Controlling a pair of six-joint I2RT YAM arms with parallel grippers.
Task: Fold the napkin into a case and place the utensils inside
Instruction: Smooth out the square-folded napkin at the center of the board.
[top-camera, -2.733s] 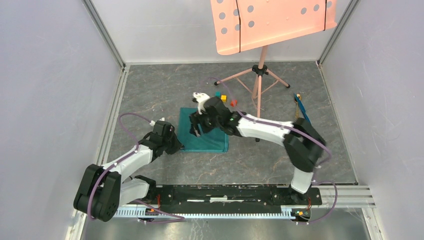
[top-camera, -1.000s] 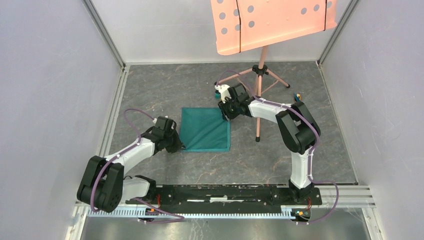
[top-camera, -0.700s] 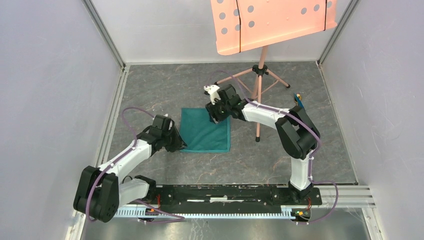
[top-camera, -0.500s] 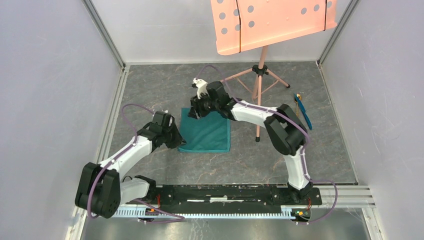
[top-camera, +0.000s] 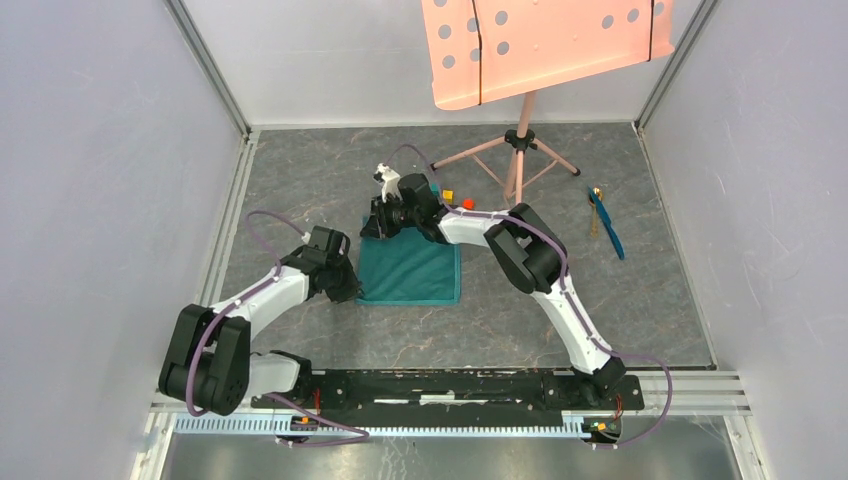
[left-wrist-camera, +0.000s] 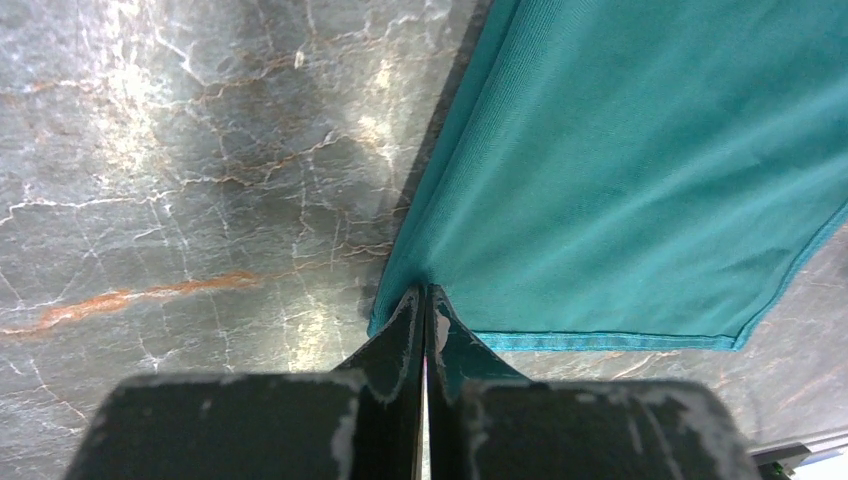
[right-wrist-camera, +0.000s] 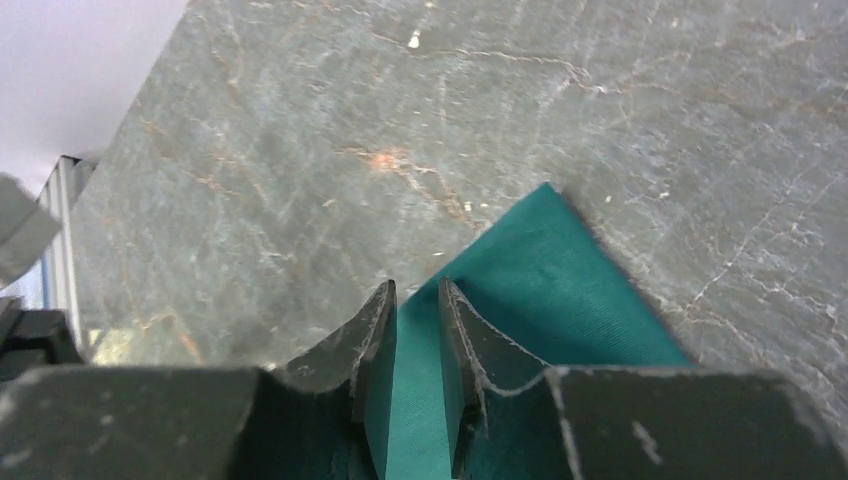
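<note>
napkin (top-camera: 415, 272) flat; left gripper (left-wrist-camera: 424, 300) pinches its 7 o'clock corner, right gripper (right-wrist-camera: 417, 292) narrowly apart straddling 11 o'clock corner.

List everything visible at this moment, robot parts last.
napkin: one, teal-green, lying mid-table.
cubes: three, green, yellow and red-orange, just beyond the napkin.
utensils: two, one blue and one with a golden bowl, together at the table's right.
music stand: one, salmon-pink, at the back.
table: one, grey marble.
left gripper: black, shut on the napkin's near-left corner.
right gripper: black, jaws slightly apart over the napkin's far-left corner.
</note>
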